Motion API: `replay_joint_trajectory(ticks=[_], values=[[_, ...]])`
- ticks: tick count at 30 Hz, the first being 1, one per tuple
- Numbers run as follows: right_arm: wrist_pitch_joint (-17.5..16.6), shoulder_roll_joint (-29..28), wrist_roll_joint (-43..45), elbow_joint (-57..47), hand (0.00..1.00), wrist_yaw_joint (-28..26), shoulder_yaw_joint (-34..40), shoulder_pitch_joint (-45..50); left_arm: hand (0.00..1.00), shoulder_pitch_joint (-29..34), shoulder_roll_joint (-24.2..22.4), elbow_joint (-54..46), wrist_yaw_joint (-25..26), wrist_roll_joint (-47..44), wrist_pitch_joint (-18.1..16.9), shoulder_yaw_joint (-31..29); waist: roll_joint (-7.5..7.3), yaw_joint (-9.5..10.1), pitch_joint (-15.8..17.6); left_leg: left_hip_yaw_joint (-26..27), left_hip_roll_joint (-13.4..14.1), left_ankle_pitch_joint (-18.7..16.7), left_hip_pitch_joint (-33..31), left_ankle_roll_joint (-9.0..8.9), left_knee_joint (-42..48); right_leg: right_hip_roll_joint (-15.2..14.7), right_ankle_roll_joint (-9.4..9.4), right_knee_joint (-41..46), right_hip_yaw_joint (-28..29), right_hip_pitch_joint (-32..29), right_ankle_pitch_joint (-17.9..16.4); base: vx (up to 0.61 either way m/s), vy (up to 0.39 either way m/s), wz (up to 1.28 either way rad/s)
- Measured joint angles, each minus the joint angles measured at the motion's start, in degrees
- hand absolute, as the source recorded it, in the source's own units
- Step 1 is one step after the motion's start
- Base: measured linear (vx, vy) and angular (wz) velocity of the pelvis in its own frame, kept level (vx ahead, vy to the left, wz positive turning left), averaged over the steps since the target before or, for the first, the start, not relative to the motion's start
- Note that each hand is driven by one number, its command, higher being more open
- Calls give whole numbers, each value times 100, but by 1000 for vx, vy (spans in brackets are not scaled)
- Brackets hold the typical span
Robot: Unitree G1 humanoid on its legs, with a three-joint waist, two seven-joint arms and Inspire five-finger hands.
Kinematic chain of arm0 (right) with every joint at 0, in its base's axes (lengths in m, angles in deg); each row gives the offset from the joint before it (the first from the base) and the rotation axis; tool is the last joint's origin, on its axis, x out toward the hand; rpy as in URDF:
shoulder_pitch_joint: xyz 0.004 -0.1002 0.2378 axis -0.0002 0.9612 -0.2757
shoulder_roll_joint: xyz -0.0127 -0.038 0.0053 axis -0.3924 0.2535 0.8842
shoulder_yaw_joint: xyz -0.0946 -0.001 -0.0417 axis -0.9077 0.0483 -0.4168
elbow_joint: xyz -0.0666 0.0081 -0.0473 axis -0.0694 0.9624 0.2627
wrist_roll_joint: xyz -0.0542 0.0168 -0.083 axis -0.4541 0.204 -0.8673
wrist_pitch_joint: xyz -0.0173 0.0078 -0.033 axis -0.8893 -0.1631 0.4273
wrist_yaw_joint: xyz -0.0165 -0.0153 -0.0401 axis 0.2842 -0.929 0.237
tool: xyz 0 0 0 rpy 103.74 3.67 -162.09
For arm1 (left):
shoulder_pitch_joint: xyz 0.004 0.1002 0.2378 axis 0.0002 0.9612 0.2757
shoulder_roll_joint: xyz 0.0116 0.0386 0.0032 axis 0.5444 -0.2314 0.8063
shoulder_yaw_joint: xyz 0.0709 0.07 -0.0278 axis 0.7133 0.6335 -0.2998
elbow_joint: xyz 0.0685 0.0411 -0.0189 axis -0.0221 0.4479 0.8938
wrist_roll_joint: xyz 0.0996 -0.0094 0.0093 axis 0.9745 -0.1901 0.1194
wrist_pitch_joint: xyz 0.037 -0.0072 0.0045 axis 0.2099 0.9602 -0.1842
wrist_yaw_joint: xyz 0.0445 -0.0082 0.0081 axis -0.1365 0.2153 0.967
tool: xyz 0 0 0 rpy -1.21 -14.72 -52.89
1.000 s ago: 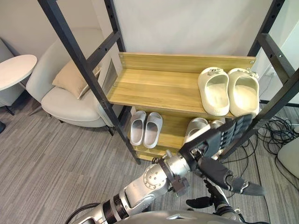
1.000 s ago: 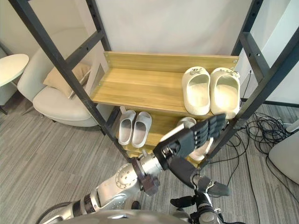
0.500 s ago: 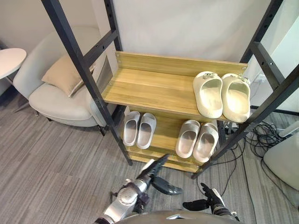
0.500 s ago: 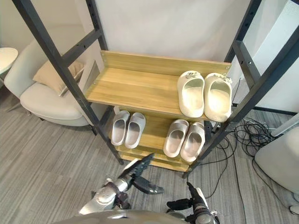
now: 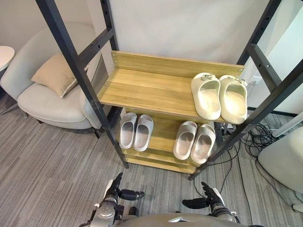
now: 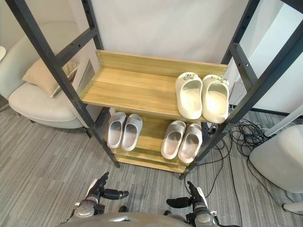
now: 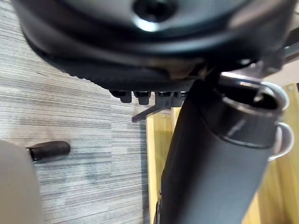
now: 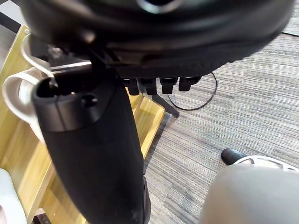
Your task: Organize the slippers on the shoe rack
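Note:
The shoe rack (image 5: 151,87) has wooden shelves in a black metal frame. A cream pair of slippers (image 5: 219,97) lies side by side at the right of the upper shelf. On the lower shelf (image 5: 163,137) a pale grey pair (image 5: 135,131) lies at the left and a beige-grey pair (image 5: 193,141) at the right. My left hand (image 5: 115,188) hangs low over the floor in front of the rack, open and holding nothing, thumb sticking out sideways. Low at the right, my right hand (image 5: 210,198) is also open and holds nothing.
A pale armchair (image 5: 42,94) with a beige cushion (image 5: 52,73) stands left of the rack. Black cables (image 5: 246,142) lie on the grey carpet at the rack's right foot, beside a white rounded object (image 5: 284,161). A round white table's edge (image 5: 4,52) shows far left.
My left hand has dropped from in front of the lower shelf's right side down to near the floor, uncovering the beige-grey pair. The camera has shifted. No slipper has moved.

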Motion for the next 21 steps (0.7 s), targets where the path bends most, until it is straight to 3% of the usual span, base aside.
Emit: replay_joint_trajectory(ticks=[8, 9, 12, 15, 17, 19, 20, 21], values=[[-1, -2, 93, 271, 100, 49, 5, -241, 100, -93, -255, 305, 136, -52, -19, -453, 32, 85, 75, 370, 36, -95, 77, -5, 10, 28, -8, 53, 401, -158, 28, 21, 27, -26], [0, -6, 94, 347, 100, 56, -6, -419, 100, -169, -317, 357, 143, -107, -25, -530, 69, 92, 205, 428, 46, -120, 20, 12, 83, 2, -20, 338, 460, -334, -62, -16, 35, -28], [7, -85, 97, 360, 100, 83, -20, -676, 100, -367, -323, 458, 137, -174, -22, -539, 40, 95, 447, 445, -23, -194, -289, 63, 440, -240, -6, 1681, 587, -1080, -627, -41, 29, -6], [0, -276, 137, 325, 100, 77, -82, -712, 100, -430, -306, 450, 182, -240, -24, -543, 12, 123, 492, 237, -90, -243, -558, 108, 742, -410, 116, 2350, 721, -1315, -1011, -81, -55, 41], [-21, -386, 209, 293, 100, 51, -150, -706, 100, -422, -323, 439, 205, -264, -36, -552, -22, 130, 502, -99, -212, -213, -737, 68, 923, -510, 184, 3887, 1086, -1565, -1688, -83, -187, 90], [-44, -388, 281, 288, 100, 61, -281, -728, 100, -403, -296, 319, 253, -340, -41, -609, -175, 291, 444, -343, -322, -152, -1005, -41, 1093, -421, 176, 3694, 1390, -1487, -1992, -69, -176, 70], [-46, -360, 307, 295, 100, 80, -292, -842, 100, -448, -372, 281, 275, -358, -66, -639, 12, 470, 456, -401, -227, -80, -1277, -128, 1151, -212, -114, 3143, 1381, -1417, -1999, -137, -159, 28], [-40, -284, 309, 304, 100, 90, -294, -946, 100, -477, -472, 281, 285, -373, -70, -633, 206, 481, 536, -531, -95, -5, -1428, -129, 1192, -43, -134, 2927, 1239, -1401, -1826, -167, -144, 30]])
